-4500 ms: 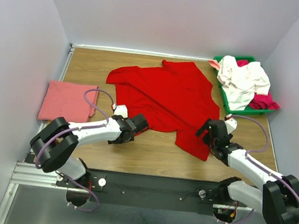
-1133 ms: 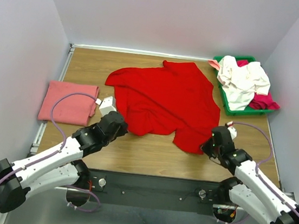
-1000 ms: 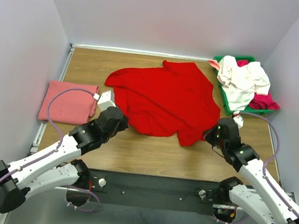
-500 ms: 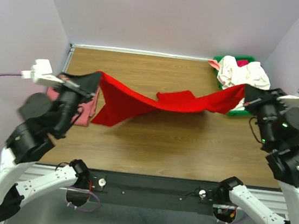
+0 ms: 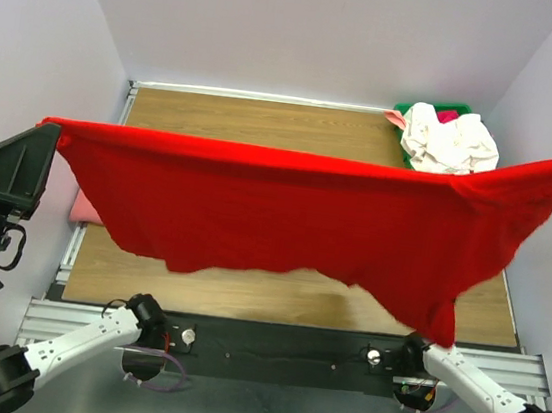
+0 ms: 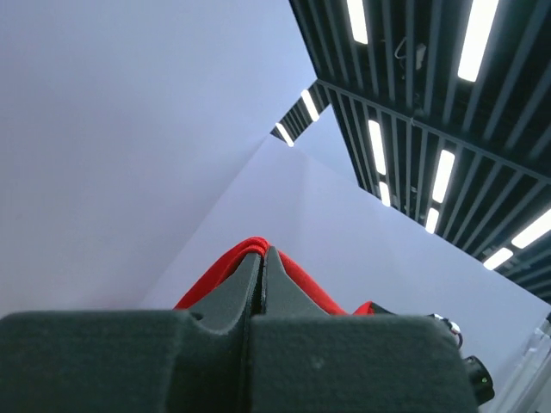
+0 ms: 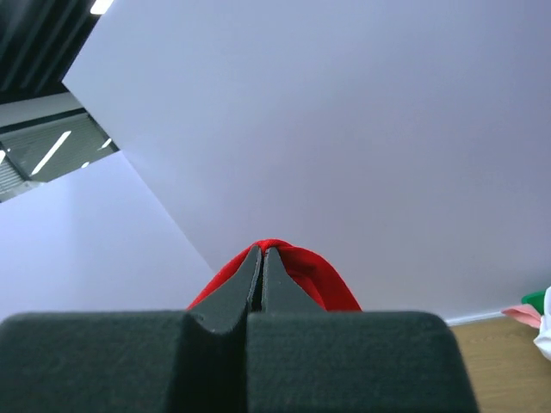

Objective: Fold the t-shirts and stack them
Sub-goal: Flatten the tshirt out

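- The red t-shirt (image 5: 285, 218) is held stretched in the air across the whole width of the counter (image 5: 256, 123); its top edge is taut and nearly level, and its lower edge hangs uneven, lowest toward the right
- One upper corner is pinched by the left pincer (image 6: 261, 258), whose fingers are seen closed tight on a fold of red cloth; the other corner is clamped in the same way by the right pincer (image 7: 261, 255), which lies outside the top view
- The step in hand is judged to be the spreading of this shirt before folding; no fold is made yet
- For the next move, the cloth would need to be lowered flat onto the bare wood, hanging edge first, with both corners kept level and well apart so that no creases are trapped
- A folded salmon-pink t-shirt (image 5: 82, 208) is partly seen at the left edge, below the red cloth; it is judged to be the base of the stack
- A white t-shirt (image 5: 450, 139) is heaped in the green tray (image 5: 401, 111) at the far right corner, unfolded
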Controlling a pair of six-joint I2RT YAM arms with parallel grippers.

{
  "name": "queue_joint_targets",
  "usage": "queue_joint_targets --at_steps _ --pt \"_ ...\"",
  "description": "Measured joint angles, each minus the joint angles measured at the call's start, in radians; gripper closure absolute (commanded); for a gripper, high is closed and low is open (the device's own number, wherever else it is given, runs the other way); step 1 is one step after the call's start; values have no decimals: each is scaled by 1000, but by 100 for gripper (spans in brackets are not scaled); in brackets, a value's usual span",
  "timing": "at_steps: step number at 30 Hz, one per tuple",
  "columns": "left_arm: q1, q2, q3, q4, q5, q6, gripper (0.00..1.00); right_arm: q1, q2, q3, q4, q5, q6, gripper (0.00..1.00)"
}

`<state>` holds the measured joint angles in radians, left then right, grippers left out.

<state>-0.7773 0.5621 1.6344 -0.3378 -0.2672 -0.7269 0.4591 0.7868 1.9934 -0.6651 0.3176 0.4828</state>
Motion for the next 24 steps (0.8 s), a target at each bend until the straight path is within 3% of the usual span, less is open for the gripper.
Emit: queue_joint_targets --at_steps 7,12,19,21,24 --pt "5 52 28 -9 24 26 100 0 47 65 -33 -32 -31 100" --pt "6 56 -77 -4 -158 22 100 0 92 -55 -16 32 -47 100" --pt "23 166 -440 -13 -473 -101 100 1 224 -449 84 233 -56 100" --pt "62 229 -539 -3 -486 -132 100 1 292 -550 124 294 -53 100" --pt "230 393 -710 72 -432 -130 100 -13 424 -678 186 346 -40 100"
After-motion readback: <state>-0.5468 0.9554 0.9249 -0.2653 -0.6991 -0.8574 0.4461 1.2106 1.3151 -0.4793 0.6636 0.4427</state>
